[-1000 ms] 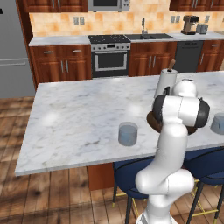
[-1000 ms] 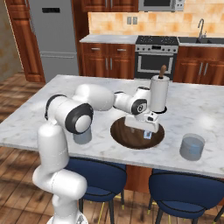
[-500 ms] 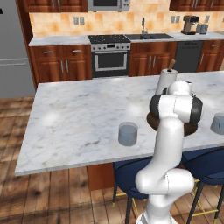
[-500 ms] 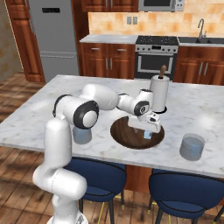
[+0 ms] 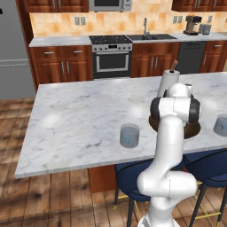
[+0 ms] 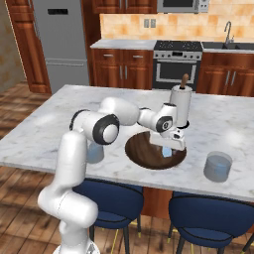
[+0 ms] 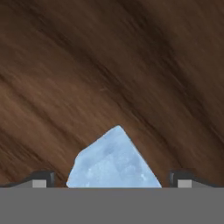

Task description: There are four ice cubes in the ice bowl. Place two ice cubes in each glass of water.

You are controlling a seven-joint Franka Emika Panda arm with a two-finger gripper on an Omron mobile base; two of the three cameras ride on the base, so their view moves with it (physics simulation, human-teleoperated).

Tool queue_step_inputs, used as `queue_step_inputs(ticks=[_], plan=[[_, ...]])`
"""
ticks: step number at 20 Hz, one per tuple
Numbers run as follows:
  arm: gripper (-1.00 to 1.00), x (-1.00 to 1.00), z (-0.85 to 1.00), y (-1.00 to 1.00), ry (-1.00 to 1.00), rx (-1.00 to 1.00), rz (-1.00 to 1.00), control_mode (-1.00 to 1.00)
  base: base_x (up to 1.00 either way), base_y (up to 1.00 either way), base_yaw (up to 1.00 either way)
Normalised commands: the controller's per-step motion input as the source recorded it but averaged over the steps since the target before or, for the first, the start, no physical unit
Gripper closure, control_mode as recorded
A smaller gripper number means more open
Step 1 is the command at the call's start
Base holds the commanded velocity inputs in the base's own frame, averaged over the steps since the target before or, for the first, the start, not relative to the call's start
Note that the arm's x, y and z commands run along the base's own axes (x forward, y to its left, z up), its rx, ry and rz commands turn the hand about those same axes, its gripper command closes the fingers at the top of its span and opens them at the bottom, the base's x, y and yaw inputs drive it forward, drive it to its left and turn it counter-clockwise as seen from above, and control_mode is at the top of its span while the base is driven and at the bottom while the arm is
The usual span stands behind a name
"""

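Note:
The ice bowl is a wide dark wooden dish on the marble island, in front of the paper towel roll. My gripper reaches down into its right half, open. In the hand view one pale-blue ice cube lies on the bowl's wood between my two fingertips, with a gap on each side. That ice cube shows as a pale speck under the hand. One glass of water stands right of the bowl, the other left of it. My arm hides most of the ice bowl in the left base view.
A white paper towel roll stands upright just behind the bowl, close to my wrist. Two blue stools sit under the island's near edge. Bare marble stretches to the left of the glasses.
My elbow has swung a little toward the bowl and the hand has sunk slightly lower into it. The jaws stay wide; the bowl and glasses have not moved.

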Motion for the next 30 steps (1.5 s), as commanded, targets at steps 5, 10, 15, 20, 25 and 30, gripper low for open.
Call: queue_step_inputs(ticks=[5,10,15,20,25,30], plan=[[1.0,-0.02,-0.12,-0.03,0.0,0.0,0.0,-1.0,0.0,0.0,0.0],[1.0,-0.29,0.14,0.05,-0.02,0.0,-0.01,-1.0,0.0,0.0,0.0],[1.0,-0.26,1.0,-0.05,-0.01,0.0,-0.05,-1.0,0.0,0.0,0.0],[1.0,-0.24,0.81,-0.48,-0.07,0.0,-0.03,-1.0,0.0,0.0,0.0],[1.0,-0.37,0.44,-0.93,-0.05,0.0,-0.09,-1.0,0.0,0.0,0.0],[1.0,-0.29,0.37,-0.97,-0.05,0.0,-0.08,-1.0,0.0,0.0,0.0]])
